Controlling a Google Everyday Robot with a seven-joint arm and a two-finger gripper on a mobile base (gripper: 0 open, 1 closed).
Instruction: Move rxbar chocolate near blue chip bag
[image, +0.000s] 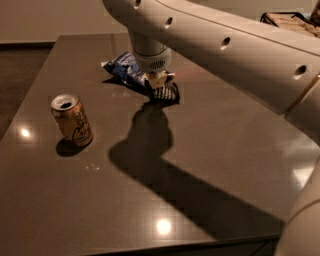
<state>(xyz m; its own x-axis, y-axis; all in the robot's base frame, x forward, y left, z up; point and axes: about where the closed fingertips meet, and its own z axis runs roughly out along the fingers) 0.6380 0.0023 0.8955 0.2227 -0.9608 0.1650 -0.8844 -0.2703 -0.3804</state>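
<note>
The dark, glossy tabletop (60, 200) carries everything, and I take the blue chip bag (125, 70) as my mark. The chocolate bar (167, 95) lies against or just beside the bag's near edge, on the side away from the can (72, 120), directly under my hand (158, 84). The hand hides the bar's far end, so its long axis is unclear, and I cannot tell how open the hand is or whether it holds the bar.

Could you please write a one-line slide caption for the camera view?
End effector low over the rxbar chocolate beside the blue chip bag; gold can stands apart on the table.
</note>
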